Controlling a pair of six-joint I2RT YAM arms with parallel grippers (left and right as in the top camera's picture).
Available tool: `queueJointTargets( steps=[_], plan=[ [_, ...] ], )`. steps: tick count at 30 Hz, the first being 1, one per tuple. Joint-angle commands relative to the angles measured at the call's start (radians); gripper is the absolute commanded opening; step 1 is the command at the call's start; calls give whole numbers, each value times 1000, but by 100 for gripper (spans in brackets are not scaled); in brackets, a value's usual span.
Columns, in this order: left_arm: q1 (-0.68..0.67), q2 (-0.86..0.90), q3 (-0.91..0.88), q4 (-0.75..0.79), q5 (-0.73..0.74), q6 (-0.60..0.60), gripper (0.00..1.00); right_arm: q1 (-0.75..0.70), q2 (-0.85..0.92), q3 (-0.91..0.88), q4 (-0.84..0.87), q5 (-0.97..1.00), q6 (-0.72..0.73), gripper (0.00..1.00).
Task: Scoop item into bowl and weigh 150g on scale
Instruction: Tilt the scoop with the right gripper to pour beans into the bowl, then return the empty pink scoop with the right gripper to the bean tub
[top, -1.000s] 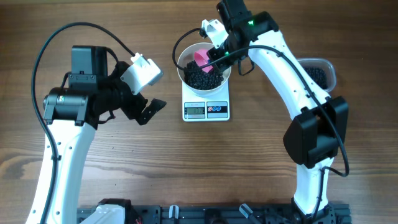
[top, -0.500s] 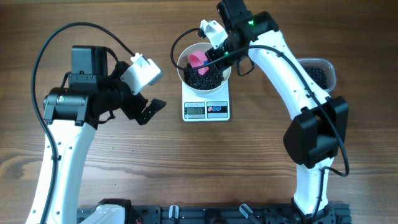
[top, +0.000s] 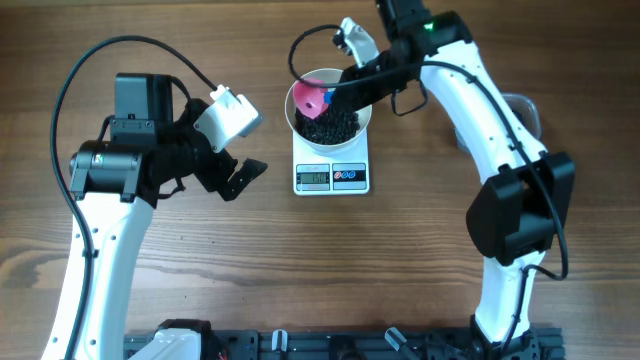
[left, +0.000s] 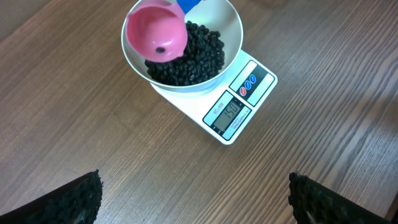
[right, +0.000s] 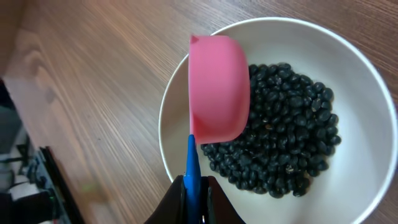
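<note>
- A white bowl (right: 368, 124) sits on top of a small white scale (left: 225, 107) near the far middle of the wooden bench (left: 93, 130).
- Black beans (right: 283, 146) lie in a loose heap across the bowl's floor, with the white upper wall bare all around.
- A pink scoop (right: 217, 87) hangs over the bowl's left side, above the beans, tipped on its side with its blue handle running back from it.
- Seen from the left wrist, the scoop's hollow holds a single black bean and is otherwise bare pink.
- The right tool (right: 193, 190) is clamped tight on the blue handle, its dark fingers pinching it from both sides, with the arm reaching in from the right.
- The left tool (top: 240, 178) is spread wide and holds nothing, and it hovers over bare bench left of the scale, well apart from the bowl.
- The scale's grey display faces the near edge, with a red and a blue button beside it. Its digits are too small to read with certainty.
- A clear plastic tub (top: 527, 112) stands on the bench to the right, largely hidden behind the right arm, so its contents cannot be made out.
</note>
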Motion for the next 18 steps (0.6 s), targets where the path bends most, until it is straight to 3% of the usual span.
queueJointTargets(
  steps=[1, 11, 18],
  plan=[
    [0, 4, -7, 2, 5, -6, 100, -28, 7, 5, 0, -70, 5, 4],
    [0, 4, -7, 2, 5, -6, 100, -49, -40, 6, 0, -70, 6, 4],
    [0, 4, -7, 2, 5, -6, 100, -143, -122, 6, -3, -71, 14, 4]
  ],
)
